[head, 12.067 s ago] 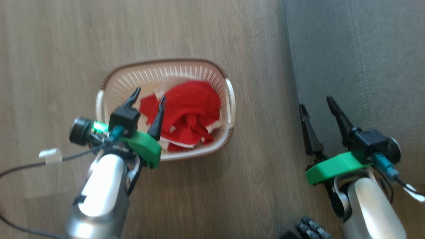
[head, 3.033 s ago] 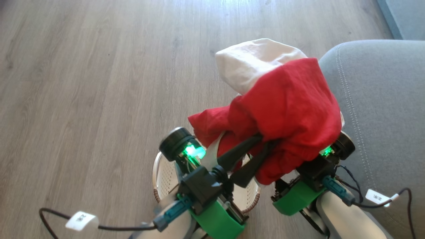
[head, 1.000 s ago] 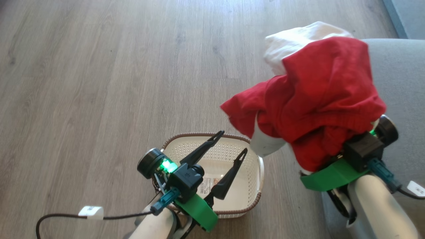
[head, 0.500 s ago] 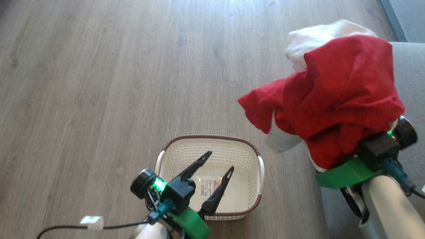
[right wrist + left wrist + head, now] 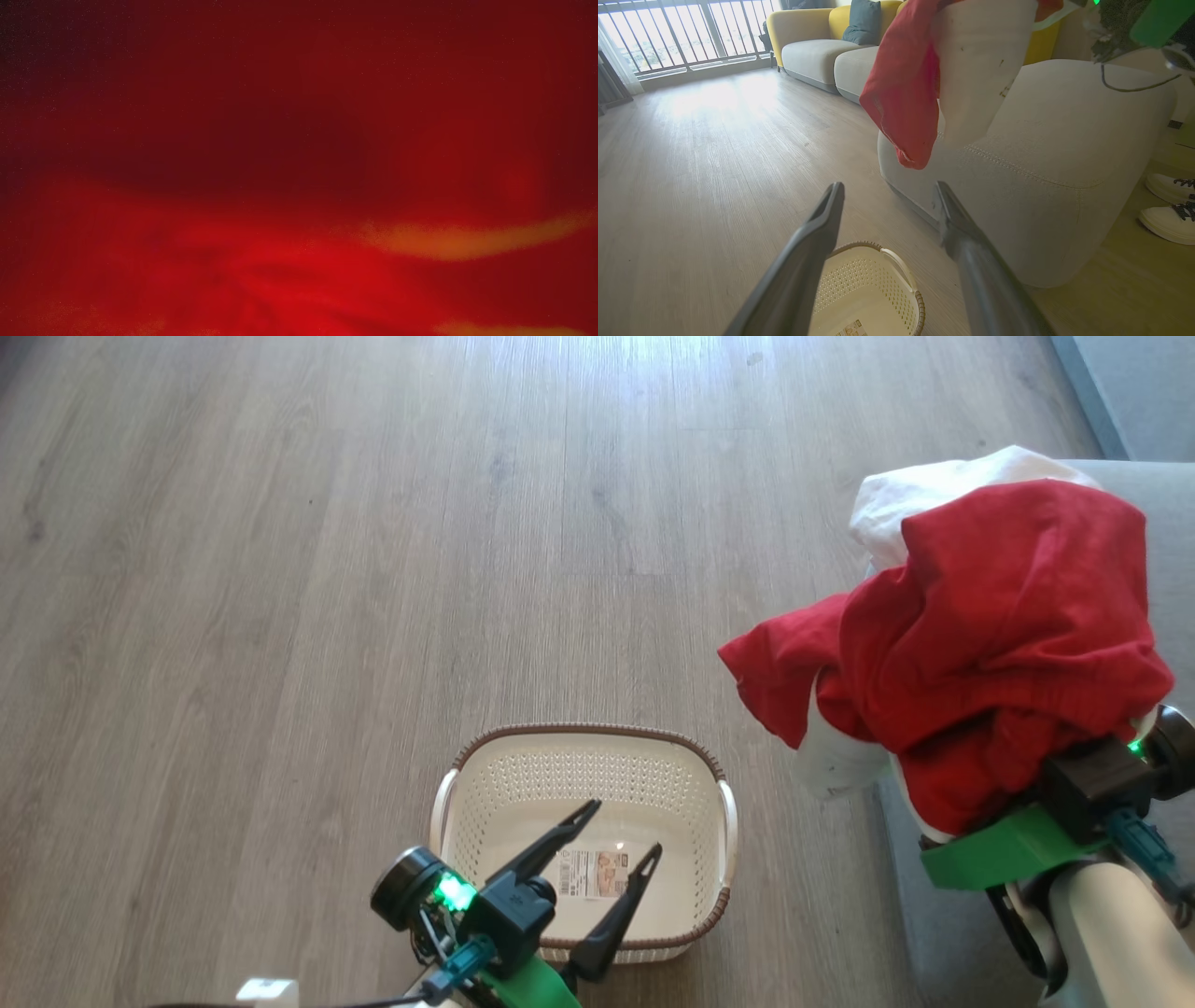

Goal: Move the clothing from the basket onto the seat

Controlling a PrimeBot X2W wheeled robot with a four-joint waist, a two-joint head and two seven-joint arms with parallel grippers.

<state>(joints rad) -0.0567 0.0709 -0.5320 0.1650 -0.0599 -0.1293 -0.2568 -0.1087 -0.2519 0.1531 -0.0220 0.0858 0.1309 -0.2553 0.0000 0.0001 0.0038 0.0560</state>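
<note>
Flooring (image 5: 280, 569): pale wood-look planks. Nothing is seen lying between basket and seat.

Sofa (image 5: 817, 42): yellow and grey, well apart by the window; judged no hindrance.

Seat (image 5: 1064, 154): grey cushion with a stitched edge, at the robot's right. Its top is bare where it can be seen.

Clothing (image 5: 1008, 635): red with white panels, draped over the right end effector and held raised at the seat's near corner. A red flap and a white panel hang past the cushion's edge toward the floor. The carry is judged nearly complete and the placing not yet done. The load needs to be brought further over the cushion, lowered and released, so that the trailing flap is not left off the edge.

Basket (image 5: 579, 770): on the floor near the seat; no garment is in it.

Left end effector (image 5: 625, 825): fingers spread wide, nothing held, poised over the basket.

Right end effector (image 5: 1088, 782): fingers buried in fabric, closed on the garment.

Shoes (image 5: 1169, 205): a white pair beyond the seat, well apart from the path.

Label (image 5: 593, 875): paper, on the basket floor.
</note>
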